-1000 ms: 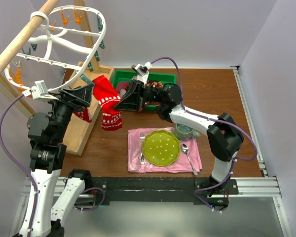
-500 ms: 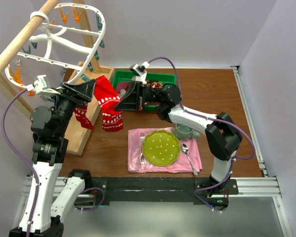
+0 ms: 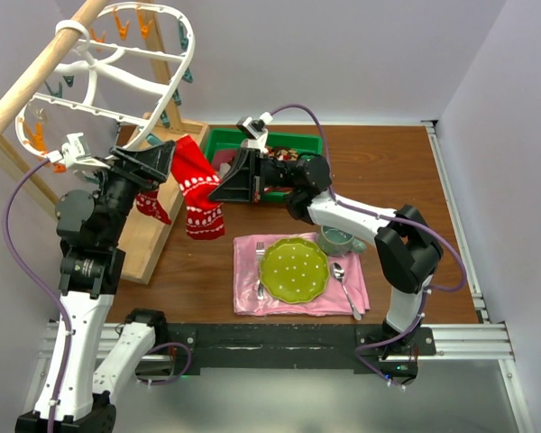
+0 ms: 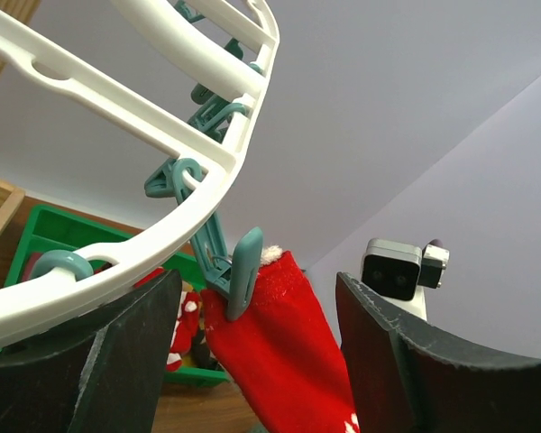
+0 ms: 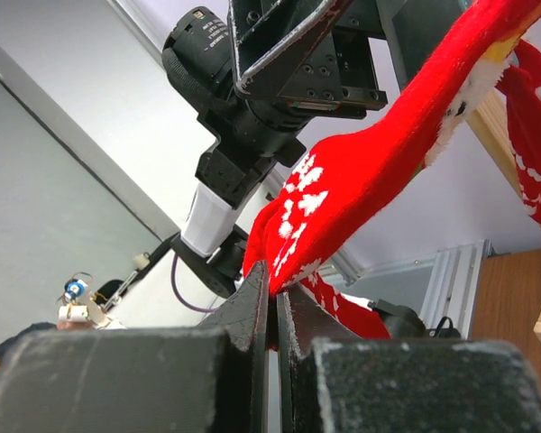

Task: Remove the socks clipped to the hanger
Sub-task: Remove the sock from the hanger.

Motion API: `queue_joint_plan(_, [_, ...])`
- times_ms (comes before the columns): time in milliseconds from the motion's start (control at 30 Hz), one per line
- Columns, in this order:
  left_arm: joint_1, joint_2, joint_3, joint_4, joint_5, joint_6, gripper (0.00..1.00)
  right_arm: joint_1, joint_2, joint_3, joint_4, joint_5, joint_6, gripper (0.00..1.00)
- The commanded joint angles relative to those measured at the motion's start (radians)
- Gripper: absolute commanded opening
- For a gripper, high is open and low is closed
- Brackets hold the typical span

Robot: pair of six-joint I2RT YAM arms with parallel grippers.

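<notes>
The white hanger [image 3: 159, 97] hangs from the wooden pole at the upper left. One of its teal clips [image 4: 239, 271] pinches the cuff of a red sock with white flecks [image 4: 293, 356], which hangs below the rim [image 3: 197, 185]. My left gripper [image 4: 257, 361] is open, its fingers either side of that clip and cuff without touching them. My right gripper [image 5: 275, 284] is shut on the sock's lower edge [image 5: 370, 180], beside the sock in the top view [image 3: 215, 192]. A second red sock [image 3: 151, 206] hangs behind the left gripper [image 3: 165, 162].
A green bin [image 3: 218, 140] holding other socks stands behind the right gripper. The wooden rack's base [image 3: 153, 239] lies under the hanger. Near the front, a pink napkin [image 3: 248, 298] carries a green plate [image 3: 294, 268], fork and spoon, with a cup [image 3: 335, 240] beside it.
My left gripper has shifted up and slightly right along the hanger's rim, and the hanger has tilted a little. The second red sock shows more. The right gripper has not moved.
</notes>
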Motion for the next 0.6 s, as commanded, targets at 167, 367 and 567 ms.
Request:
queue_joint_plan(167, [-0.003,-0.005,0.026,0.058,-0.029,-0.003,0.74,0.023,-0.059,0.046,0.149,0.014,0.004,0.0])
queue_joint_plan(367, [-0.003,-0.031,-0.001,0.065,-0.024,-0.003,0.74,0.033,-0.064,0.06,0.126,0.015,-0.008,0.0])
queue_joint_plan(567, [-0.003,-0.097,-0.072,0.078,-0.004,-0.034,0.77,0.044,-0.066,0.062,0.114,0.02,-0.011,0.0])
